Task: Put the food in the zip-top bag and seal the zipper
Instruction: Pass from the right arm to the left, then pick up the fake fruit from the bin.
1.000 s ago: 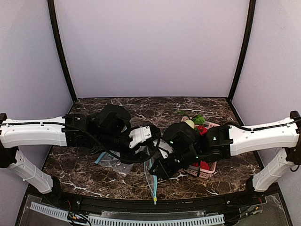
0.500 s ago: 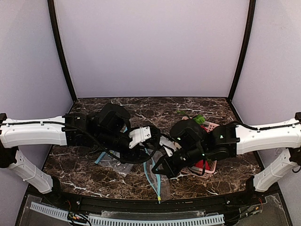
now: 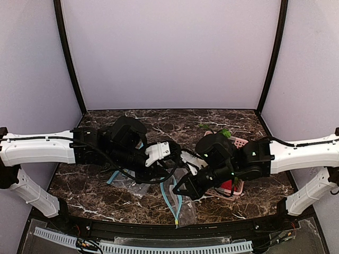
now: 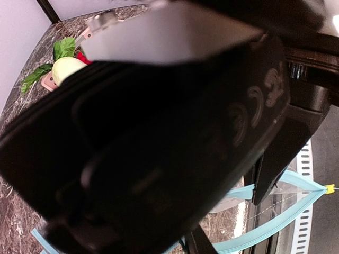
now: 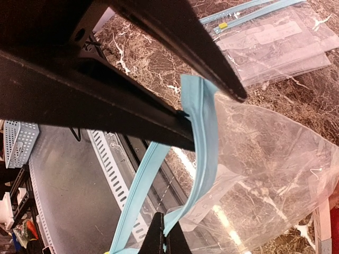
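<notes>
The zip-top bag (image 5: 265, 159) hangs clear between my two grippers, above the table's near middle. My right gripper (image 5: 163, 241) is shut on one lip of the teal zipper (image 5: 204, 132), low in the right wrist view. From above, the right gripper (image 3: 181, 189) sits beside the zipper (image 3: 175, 198), which loops open. My left gripper (image 5: 214, 119) straddles the other lip, its fingers a little apart. The right arm fills most of the left wrist view, where the left gripper (image 4: 228, 219) is partly seen. Red food (image 3: 228, 185) lies in the pink basket (image 3: 237, 141).
Spare clear bags (image 3: 127, 180) lie flat under the left arm and show in the right wrist view as a stack (image 5: 275, 42). A white radish (image 4: 69, 69) with green leaves rests in the basket (image 4: 47, 82). The table's front rail (image 3: 175, 228) runs just below the bag.
The right gripper has drawn its lip of the zipper to the right, and the strip has spread from a straight line into an open loop. The left jaws have narrowed.
</notes>
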Action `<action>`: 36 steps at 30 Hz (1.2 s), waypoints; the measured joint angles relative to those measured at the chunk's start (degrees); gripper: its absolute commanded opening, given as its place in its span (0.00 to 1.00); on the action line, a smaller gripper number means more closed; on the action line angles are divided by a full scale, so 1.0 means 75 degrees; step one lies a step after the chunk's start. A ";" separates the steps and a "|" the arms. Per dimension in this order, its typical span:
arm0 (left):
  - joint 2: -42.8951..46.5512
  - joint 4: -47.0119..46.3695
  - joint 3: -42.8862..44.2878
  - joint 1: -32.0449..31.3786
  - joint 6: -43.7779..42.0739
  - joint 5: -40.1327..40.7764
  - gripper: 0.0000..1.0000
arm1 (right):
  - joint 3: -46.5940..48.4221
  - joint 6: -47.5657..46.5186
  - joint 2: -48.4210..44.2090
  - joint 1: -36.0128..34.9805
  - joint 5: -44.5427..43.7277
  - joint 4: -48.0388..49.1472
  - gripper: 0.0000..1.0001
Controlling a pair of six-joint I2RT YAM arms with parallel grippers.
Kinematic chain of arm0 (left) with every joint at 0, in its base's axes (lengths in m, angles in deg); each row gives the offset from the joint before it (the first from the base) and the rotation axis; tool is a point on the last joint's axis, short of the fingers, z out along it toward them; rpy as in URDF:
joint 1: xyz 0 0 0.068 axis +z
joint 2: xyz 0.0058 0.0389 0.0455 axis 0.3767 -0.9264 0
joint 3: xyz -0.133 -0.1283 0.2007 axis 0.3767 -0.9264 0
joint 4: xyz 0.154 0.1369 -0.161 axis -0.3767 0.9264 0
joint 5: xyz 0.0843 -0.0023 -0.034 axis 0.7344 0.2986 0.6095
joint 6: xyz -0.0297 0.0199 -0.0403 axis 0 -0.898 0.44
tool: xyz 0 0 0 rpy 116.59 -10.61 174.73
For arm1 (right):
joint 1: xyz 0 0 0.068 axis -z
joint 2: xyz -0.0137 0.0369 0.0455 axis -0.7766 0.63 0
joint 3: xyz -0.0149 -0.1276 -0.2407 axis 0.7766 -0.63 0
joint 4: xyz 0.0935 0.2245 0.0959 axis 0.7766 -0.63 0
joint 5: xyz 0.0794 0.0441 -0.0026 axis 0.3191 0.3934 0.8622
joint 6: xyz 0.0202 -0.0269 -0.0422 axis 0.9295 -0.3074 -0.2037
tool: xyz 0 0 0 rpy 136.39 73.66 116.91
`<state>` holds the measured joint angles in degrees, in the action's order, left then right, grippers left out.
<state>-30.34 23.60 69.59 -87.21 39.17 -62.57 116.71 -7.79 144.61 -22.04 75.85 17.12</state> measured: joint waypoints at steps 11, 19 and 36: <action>0.0000 0.0067 0.0000 0.0000 0.0029 0.0015 0.01 | -0.0152 0.0082 -0.0201 0.0035 -0.0513 -0.0003 0.00; 0.0000 0.0437 0.0000 0.0000 0.0356 0.0361 0.01 | -0.0189 0.0335 -0.0475 0.0085 -0.1163 -0.0050 0.48; 0.0020 0.2261 0.0857 0.0143 0.2189 0.1868 0.01 | -0.1402 0.0973 -0.2305 0.1317 -0.1845 -0.0431 0.83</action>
<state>-30.18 40.56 76.01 -86.14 55.59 -48.56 106.20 -0.49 127.32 -12.16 62.01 13.89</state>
